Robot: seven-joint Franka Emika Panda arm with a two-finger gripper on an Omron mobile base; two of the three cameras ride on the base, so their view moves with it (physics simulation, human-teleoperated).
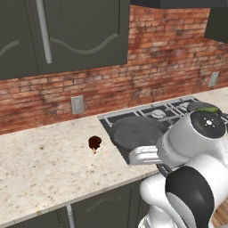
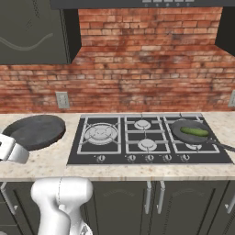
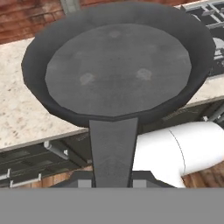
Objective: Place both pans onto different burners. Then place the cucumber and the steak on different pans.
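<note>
1. The held pan [image 3: 118, 70] is a shallow round dish of matte dark grey, its flat bottom faintly mottled, with a short flat handle that widens toward the rim.
2. The gripper [image 3: 113, 181] is clamped on that handle at the bottom of the hand view; the dish spreads straight above it.
3. In the right base view this pan [image 2: 36, 131] sits at far left, over the speckled beige counter [image 2: 55, 160], beside the black cooktop [image 2: 149, 158].
4. The second pan [image 2: 190, 131] is at centre right on a back burner, the glossy green cucumber [image 2: 194, 131] inside it.
5. The steak [image 1: 94, 142], a dark reddish lump, lies on the counter left of centre in the left base view.
</note>
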